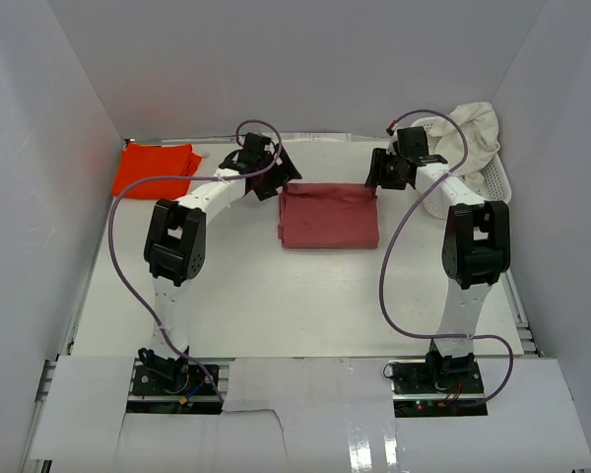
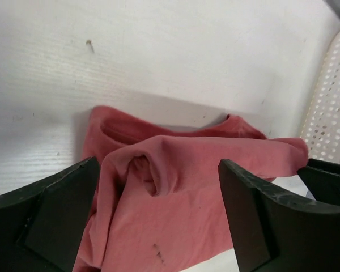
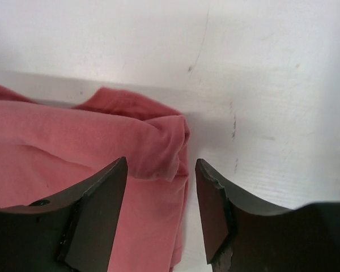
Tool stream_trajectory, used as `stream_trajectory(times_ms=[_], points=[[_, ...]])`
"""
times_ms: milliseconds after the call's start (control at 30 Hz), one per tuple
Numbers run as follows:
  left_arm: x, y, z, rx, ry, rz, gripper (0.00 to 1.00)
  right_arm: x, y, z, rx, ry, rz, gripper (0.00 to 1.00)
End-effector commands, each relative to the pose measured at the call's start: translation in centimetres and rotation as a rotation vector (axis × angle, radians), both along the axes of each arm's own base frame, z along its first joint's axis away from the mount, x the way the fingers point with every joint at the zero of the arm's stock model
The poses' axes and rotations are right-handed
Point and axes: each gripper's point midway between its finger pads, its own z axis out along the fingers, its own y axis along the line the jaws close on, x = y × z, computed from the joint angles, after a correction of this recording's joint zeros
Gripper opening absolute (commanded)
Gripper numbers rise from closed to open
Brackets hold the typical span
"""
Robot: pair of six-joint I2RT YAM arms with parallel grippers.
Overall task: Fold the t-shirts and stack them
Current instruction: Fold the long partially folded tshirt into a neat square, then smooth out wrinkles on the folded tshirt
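Note:
The dusty rose-red t-shirt point(image 1: 329, 218) lies folded into a rectangle at the middle of the table. My left gripper point(image 1: 278, 182) is open over its far left corner, and the left wrist view shows bunched cloth point(image 2: 175, 187) between the fingers. My right gripper point(image 1: 377, 175) is open over its far right corner point(image 3: 158, 147), holding nothing. The bright orange-red t-shirt point(image 1: 156, 169) lies folded at the far left. The cream-white t-shirt point(image 1: 476, 128) hangs out of the basket at the far right.
A white plastic lattice basket point(image 1: 489, 183) stands at the far right, behind my right arm; its wall shows in the left wrist view point(image 2: 331, 107). White walls enclose the table on three sides.

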Motion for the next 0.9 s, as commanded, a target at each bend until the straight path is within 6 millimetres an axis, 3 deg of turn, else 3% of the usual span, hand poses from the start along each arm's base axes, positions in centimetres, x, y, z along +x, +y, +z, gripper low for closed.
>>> stream_trajectory(times_ms=[0,33,67,100,167,200,333,400,467,500,533,600,633,667,700,867], points=[[2.7,0.1,6.3,-0.049,-0.186,0.031,0.98,3.8,-0.2,7.2,0.029,-0.256,-0.03,0.58],[2.9,0.4,7.1,-0.045,-0.209,0.035,0.98,3.5,-0.2,7.3,0.032,-0.269,-0.03,0.59],[3.0,0.8,9.1,-0.048,-0.254,0.043,0.98,3.6,-0.2,9.5,0.046,-0.336,-0.028,0.59],[3.0,1.1,10.2,-0.043,-0.283,0.049,0.98,3.4,-0.1,10.2,0.054,-0.359,-0.025,0.6],[2.7,1.5,11.8,-0.03,-0.345,0.036,0.98,2.4,0.3,10.8,0.074,-0.362,-0.001,0.6],[2.0,1.6,13.6,-0.046,-0.383,0.021,0.97,2.1,0.4,10.8,0.08,-0.354,0.009,0.6],[-0.4,0.1,14.2,-0.12,-0.38,-0.085,0.93,0.4,2.4,10.0,0.173,-0.282,0.094,0.56],[-2.0,-1.4,13.4,-0.188,-0.347,-0.172,0.9,-0.7,4.0,9.3,0.255,-0.228,0.157,0.47],[-3.2,-2.7,12.6,-0.242,-0.32,-0.236,0.86,-1.3,5.3,9.0,0.326,-0.211,0.206,0.2],[-3.5,-3.0,12.0,-0.266,-0.335,-0.259,0.78,-1.4,5.6,8.1,0.356,-0.177,0.2,0.08],[-3.7,-3.4,11.9,-0.292,-0.351,-0.276,0.52,-1.2,6.0,8.0,0.379,-0.182,0.207,0.08],[-3.9,-4.2,10.9,-0.35,-0.338,-0.297,0.17,-1.7,6.9,6.5,0.453,-0.132,0.237,0.08],[-3.6,-4.5,10.4,-0.355,-0.324,-0.3,0.0,-1.2,7.4,7.1,0.51,-0.157,0.234,0.08],[-3.2,-5.0,8.2,-0.358,-0.283,-0.308,0.0,-1.5,7.9,6.9,0.555,-0.147,0.252,0.08],[-3.0,-5.9,8.9,-0.391,-0.287,-0.346,0.0,-1.6,8.0,5.6,0.606,-0.096,0.221,0.08],[-2.1,-7.5,7.1,-0.472,-0.323,-0.387,0.0,-0.2,8.6,4.9,0.723,-0.123,0.206,0.08]])
